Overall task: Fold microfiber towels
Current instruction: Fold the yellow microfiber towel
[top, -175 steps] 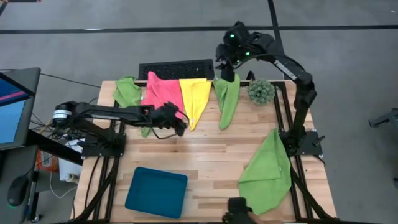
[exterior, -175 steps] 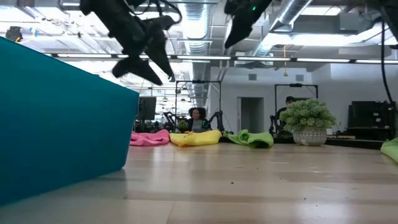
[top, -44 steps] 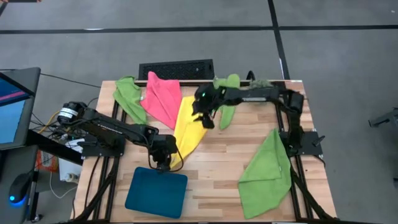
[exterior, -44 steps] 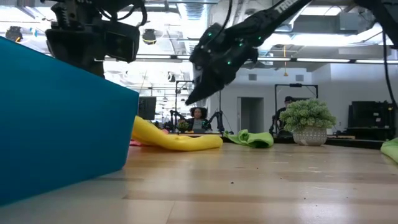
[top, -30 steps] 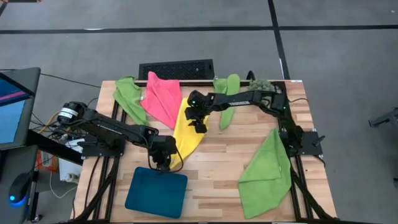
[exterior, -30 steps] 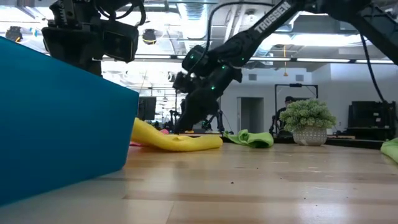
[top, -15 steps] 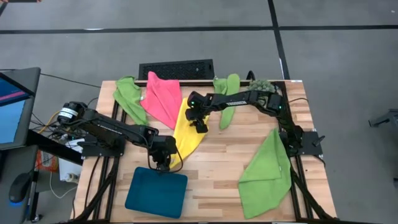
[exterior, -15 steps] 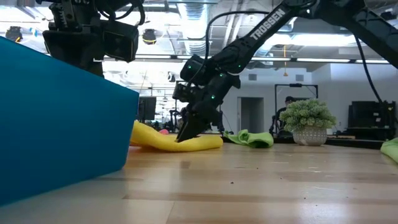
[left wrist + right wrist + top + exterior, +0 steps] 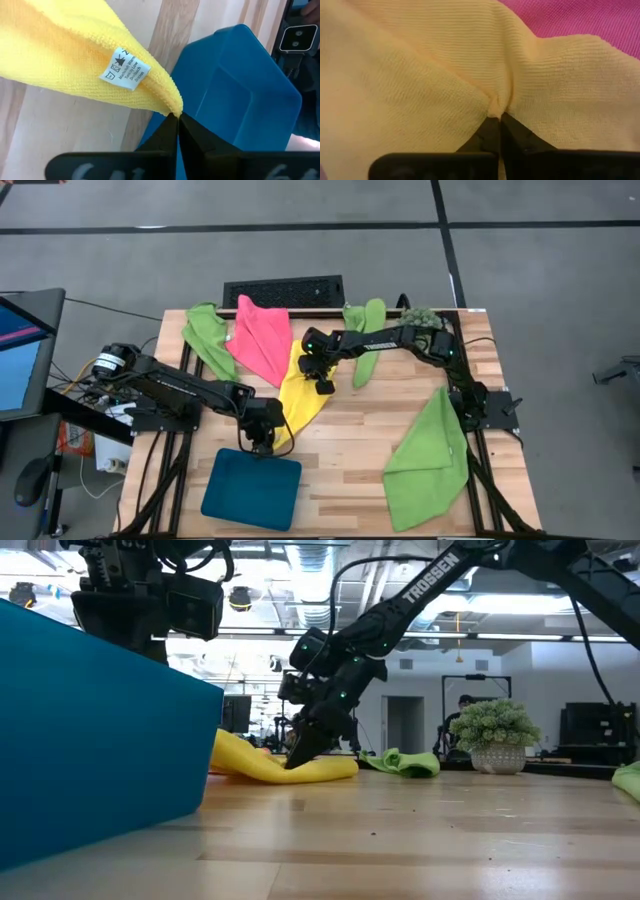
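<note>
From my low camera the teal tray (image 9: 100, 730) blocks the left part of the near table, so I see only part of the yellow towel (image 9: 280, 768) behind it. My left gripper (image 9: 177, 117) is closed on one corner of that towel, just above the tray's rim, with the care label (image 9: 125, 68) facing the wrist camera. My right gripper (image 9: 497, 116) pinches a fold of the same towel farther back, beside the pink towel (image 9: 257, 335). I can't see inside the tray from the low camera; from overhead it looks bare. Green towels (image 9: 430, 455) lie along the far edge and the right side of the wooden table (image 9: 345, 430). A small plant (image 9: 487, 735) stands at the back.
</note>
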Motion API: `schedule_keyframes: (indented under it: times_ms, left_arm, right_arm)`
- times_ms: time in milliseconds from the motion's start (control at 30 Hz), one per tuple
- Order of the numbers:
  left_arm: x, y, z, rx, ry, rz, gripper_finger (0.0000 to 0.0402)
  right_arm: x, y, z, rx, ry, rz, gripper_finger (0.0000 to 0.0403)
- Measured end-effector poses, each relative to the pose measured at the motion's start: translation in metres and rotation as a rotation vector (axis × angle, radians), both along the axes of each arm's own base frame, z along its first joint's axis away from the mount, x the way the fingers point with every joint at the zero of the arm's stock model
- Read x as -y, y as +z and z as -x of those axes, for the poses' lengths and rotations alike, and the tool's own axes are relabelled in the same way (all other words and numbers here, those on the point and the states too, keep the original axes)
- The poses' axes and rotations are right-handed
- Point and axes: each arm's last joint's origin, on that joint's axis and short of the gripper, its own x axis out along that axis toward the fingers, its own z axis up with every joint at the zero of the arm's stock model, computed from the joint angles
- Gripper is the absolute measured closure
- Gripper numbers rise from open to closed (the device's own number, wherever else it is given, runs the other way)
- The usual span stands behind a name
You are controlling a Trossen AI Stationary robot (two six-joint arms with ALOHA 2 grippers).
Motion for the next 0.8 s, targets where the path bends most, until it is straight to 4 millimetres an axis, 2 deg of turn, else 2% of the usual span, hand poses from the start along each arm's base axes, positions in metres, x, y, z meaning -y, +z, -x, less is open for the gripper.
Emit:
schedule_keyframes:
  times_ms: [367, 600, 800]
  left_arm:
    - [0.0, 0.0, 0.0, -0.004, 0.01, 0.003, 0.0401]
    - [0.0, 0.0, 0.0, 0.001, 0.011, -0.009, 0.0401]
    - [0.0, 0.0, 0.0, 0.002, 0.009, -0.011, 0.0401]
  right_arm:
    - [0.0, 0.019, 0.0, 0.056, 0.004, 0.031, 0.0319]
    - [0.001, 0.017, 0.0, 0.047, 0.011, 0.047, 0.0275]
    - [-0.001, 0.018, -0.001, 0.063, 0.057, 0.078, 0.0218]
